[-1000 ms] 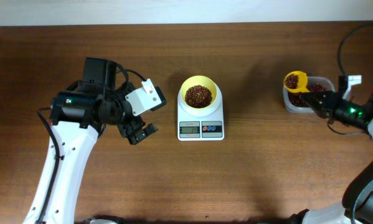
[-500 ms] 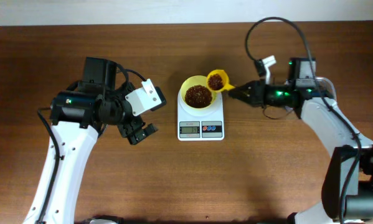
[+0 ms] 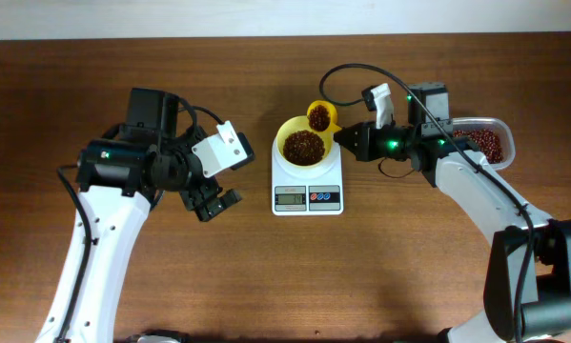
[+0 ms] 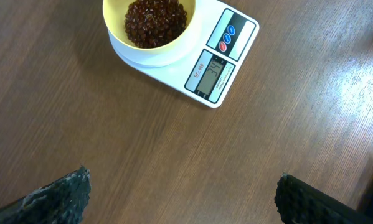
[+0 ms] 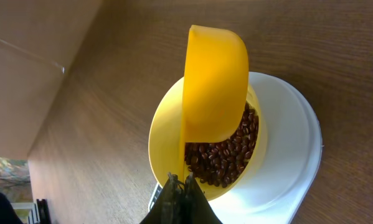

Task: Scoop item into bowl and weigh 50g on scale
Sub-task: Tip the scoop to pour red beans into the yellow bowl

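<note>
The pale-yellow bowl point(image 3: 304, 143) stands on the white scale point(image 3: 307, 186) at mid table and holds dark red-brown beans point(image 3: 303, 146). My right gripper point(image 3: 347, 139) is shut on the handle of a yellow scoop point(image 3: 320, 116) with beans in it, held at the bowl's far right rim. In the right wrist view the scoop point(image 5: 214, 81) stands on edge over the bowl point(image 5: 164, 134) and its beans point(image 5: 223, 155), with my fingers point(image 5: 180, 183) pinched on the handle. My left gripper point(image 3: 216, 205) is open and empty left of the scale; the left wrist view shows the bowl point(image 4: 150, 31) and the scale point(image 4: 217, 65).
A clear plastic tub point(image 3: 481, 141) of beans stands at the right, behind my right arm. A black cable loops above the right arm. The table's back edge runs along the top of the overhead view.
My right gripper has carried the loaded scoop from the tub at the right across to the bowl's rim. The scoop now tips on edge. The left arm has not moved.
</note>
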